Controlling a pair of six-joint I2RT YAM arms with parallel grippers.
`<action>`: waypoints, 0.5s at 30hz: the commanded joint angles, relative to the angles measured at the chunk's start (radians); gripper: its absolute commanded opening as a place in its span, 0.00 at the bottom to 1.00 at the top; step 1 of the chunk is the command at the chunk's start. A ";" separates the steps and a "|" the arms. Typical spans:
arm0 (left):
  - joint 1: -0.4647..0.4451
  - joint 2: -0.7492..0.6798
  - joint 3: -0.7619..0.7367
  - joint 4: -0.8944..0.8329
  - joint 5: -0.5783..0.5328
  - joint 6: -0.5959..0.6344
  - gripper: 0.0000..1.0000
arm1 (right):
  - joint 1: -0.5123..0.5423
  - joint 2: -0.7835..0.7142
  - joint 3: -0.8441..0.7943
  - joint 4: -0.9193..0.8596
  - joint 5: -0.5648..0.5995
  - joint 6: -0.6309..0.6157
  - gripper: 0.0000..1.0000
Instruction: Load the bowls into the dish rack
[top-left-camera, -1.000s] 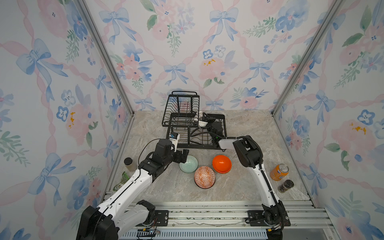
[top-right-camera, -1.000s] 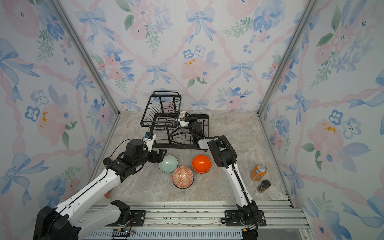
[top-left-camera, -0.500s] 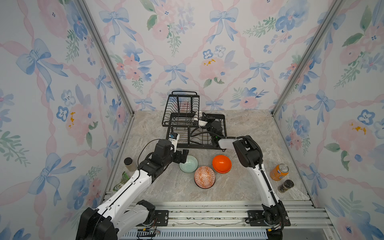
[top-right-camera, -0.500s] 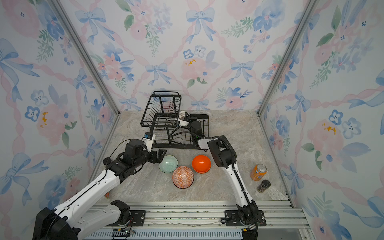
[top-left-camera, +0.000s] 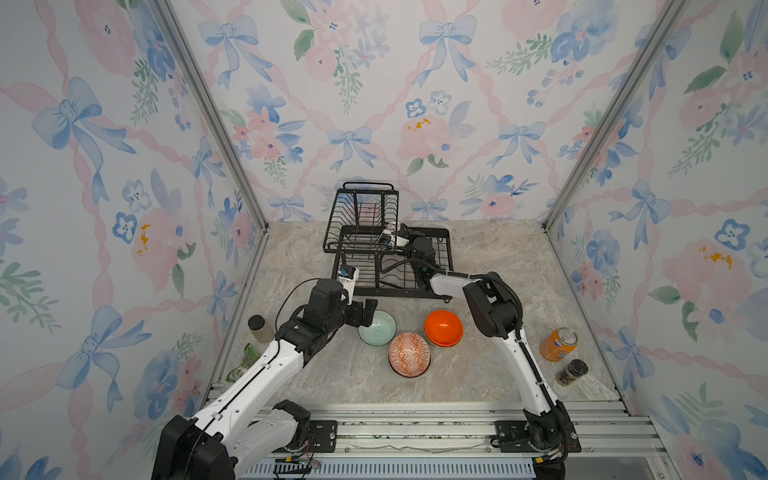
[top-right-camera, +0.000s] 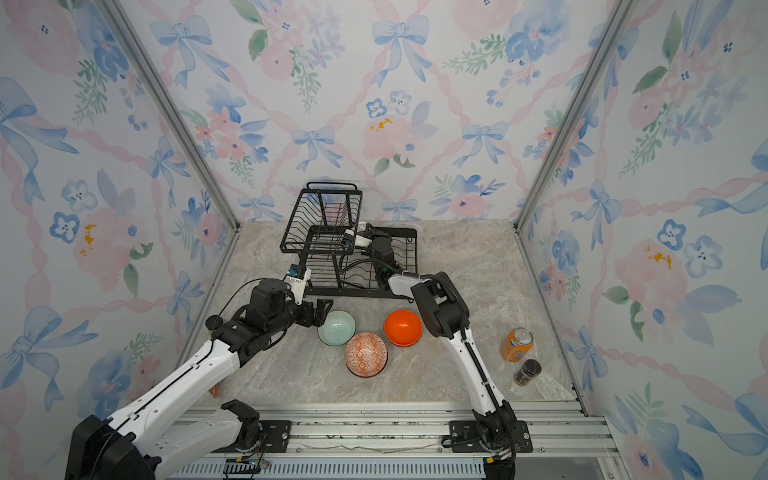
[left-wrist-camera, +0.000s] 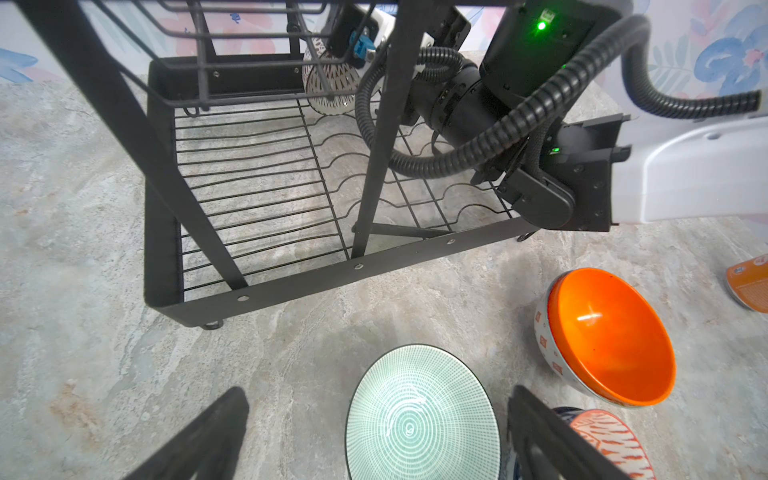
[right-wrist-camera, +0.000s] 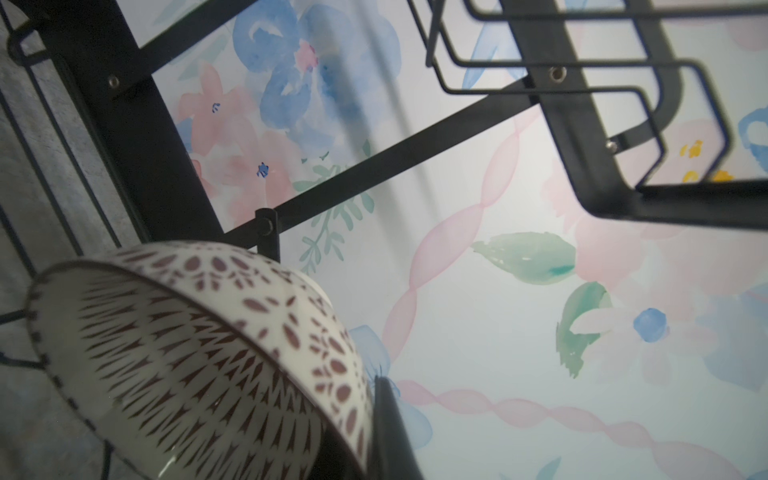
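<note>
Fingers (left-wrist-camera: 208, 440) of the left gripper (left-wrist-camera: 376, 399) are spread wide, with the round mint green bowl (left-wrist-camera: 422, 415) just ahead between them, while the right gripper (top-left-camera: 387, 237) pinches a white-black patterned bowl (right-wrist-camera: 187, 353).

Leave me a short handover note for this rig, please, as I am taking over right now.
Pincers: left pincer open at the mint bowl on the table, not gripping; right pincer shut on the white-black bowl in the lower tray of the dish rack.
Done: nothing released yet.
Left: release it, then load the mint bowl, the orange bowl and the orange-white bowl.
</note>
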 joint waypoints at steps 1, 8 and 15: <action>0.008 -0.006 -0.005 0.004 -0.005 0.022 0.98 | 0.015 0.082 0.004 -0.145 0.085 0.040 0.00; 0.008 0.003 0.001 0.004 -0.003 0.024 0.98 | 0.015 0.116 -0.003 0.032 0.156 -0.004 0.00; 0.008 0.010 0.005 0.004 0.001 0.024 0.98 | 0.007 0.132 -0.034 0.147 0.133 -0.058 0.00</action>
